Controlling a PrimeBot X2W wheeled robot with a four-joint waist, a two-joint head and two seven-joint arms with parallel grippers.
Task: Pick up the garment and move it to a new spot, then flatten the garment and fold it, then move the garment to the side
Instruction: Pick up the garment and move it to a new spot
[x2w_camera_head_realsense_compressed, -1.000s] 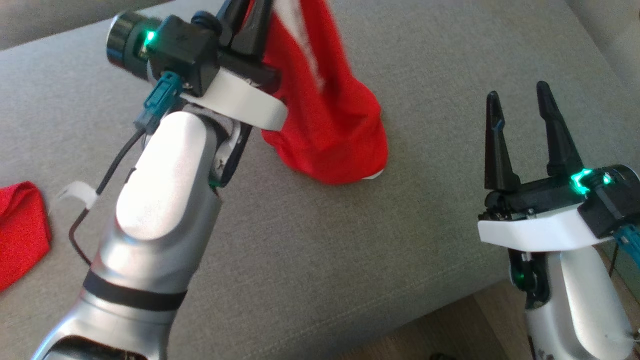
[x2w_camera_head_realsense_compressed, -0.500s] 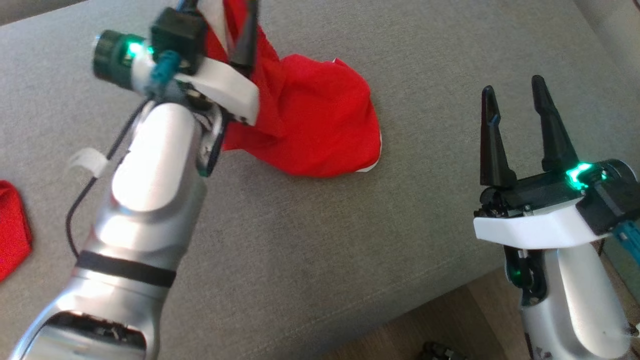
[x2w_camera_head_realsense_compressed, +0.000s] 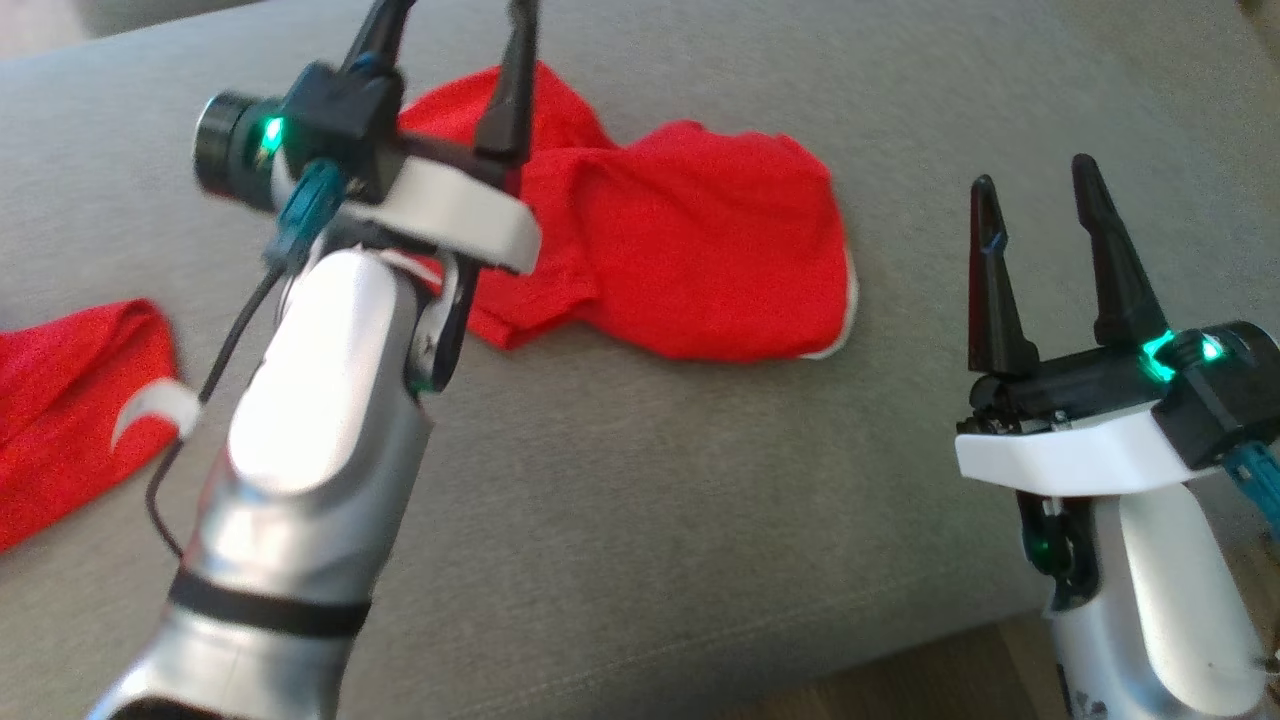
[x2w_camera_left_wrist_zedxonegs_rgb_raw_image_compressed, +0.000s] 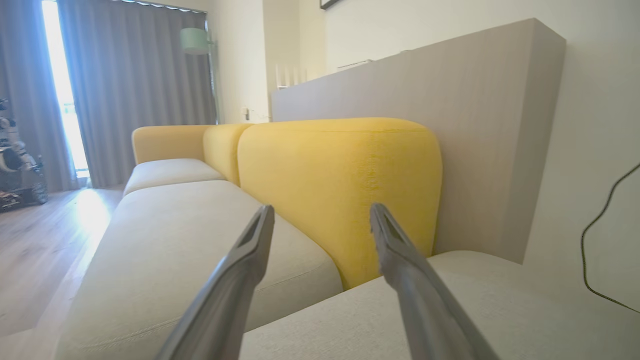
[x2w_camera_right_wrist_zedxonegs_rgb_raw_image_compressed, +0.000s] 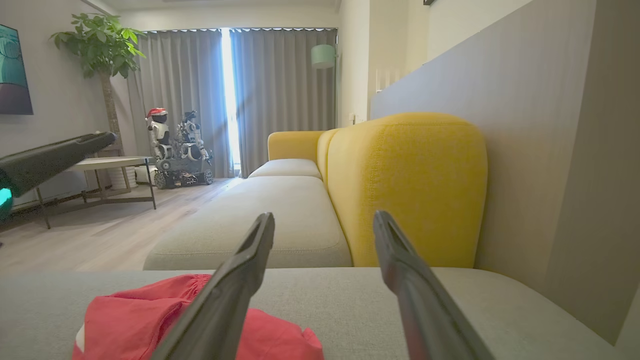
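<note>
Sofa seat (x2w_camera_head_realsense_compressed: 640, 520): red garment (x2w_camera_head_realsense_compressed: 700, 260) lies crumpled at upper centre of head view, relocation apparently done, flattening, folding and side move pending; a second ago it hung clamped in the left gripper (x2w_camera_head_realsense_compressed: 450, 40), whose fingers now stand released above it; right gripper (x2w_camera_head_realsense_compressed: 1035, 172) fingers spread, empty, lower right.

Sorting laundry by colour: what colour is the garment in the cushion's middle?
The garment is red with white trim, clearest in the head view.

No text, label, brand, number or sign is readable on the red garment (x2w_camera_head_realsense_compressed: 700, 250) or the grey cushion (x2w_camera_head_realsense_compressed: 650, 500).
</note>
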